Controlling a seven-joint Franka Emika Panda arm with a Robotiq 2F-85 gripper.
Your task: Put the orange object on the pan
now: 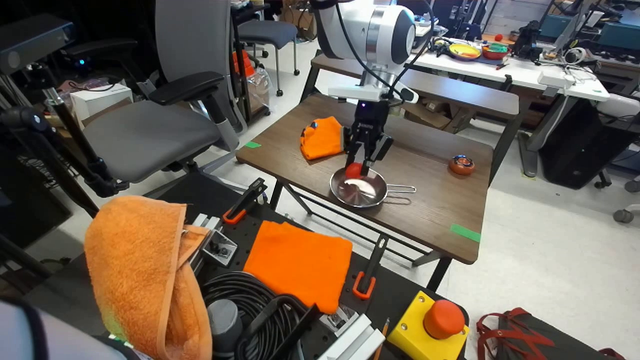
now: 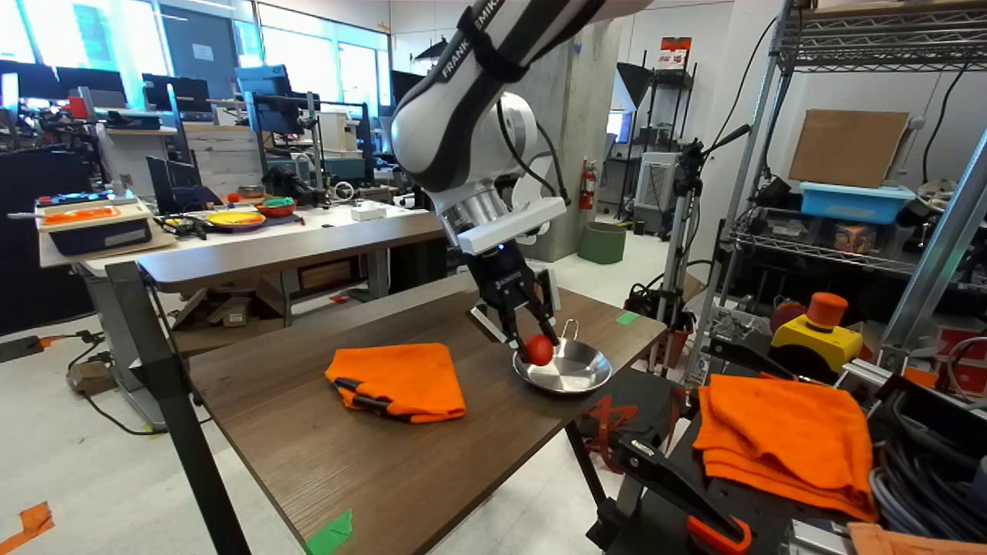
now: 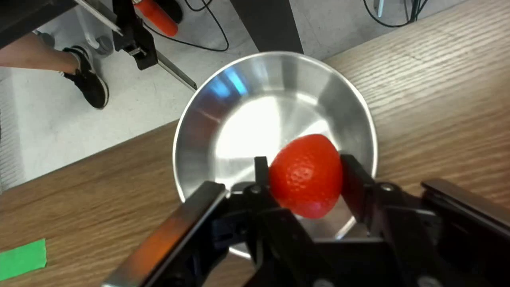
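Note:
The orange object is a round red-orange ball-like piece (image 3: 306, 175) with a dimpled skin. It also shows in both exterior views (image 1: 354, 171) (image 2: 539, 351). My gripper (image 3: 306, 169) is shut on it, one black finger on each side, and also shows in an exterior view (image 1: 357, 168). The pan (image 3: 243, 131) is shiny metal with a wire handle and lies on the brown table near its edge. In both exterior views the pan (image 1: 345, 194) (image 2: 577, 376) is under the object. The object is held over the pan's inside, near its rim; whether it touches the pan is unclear.
A folded orange cloth with dark strips (image 1: 322, 137) lies on the table beside the gripper. A round orange-brown item (image 1: 461, 166) sits towards the table's far end. Green tape (image 1: 465, 232) marks the table (image 1: 425, 160). A black cart with another orange cloth (image 1: 300, 260) stands alongside.

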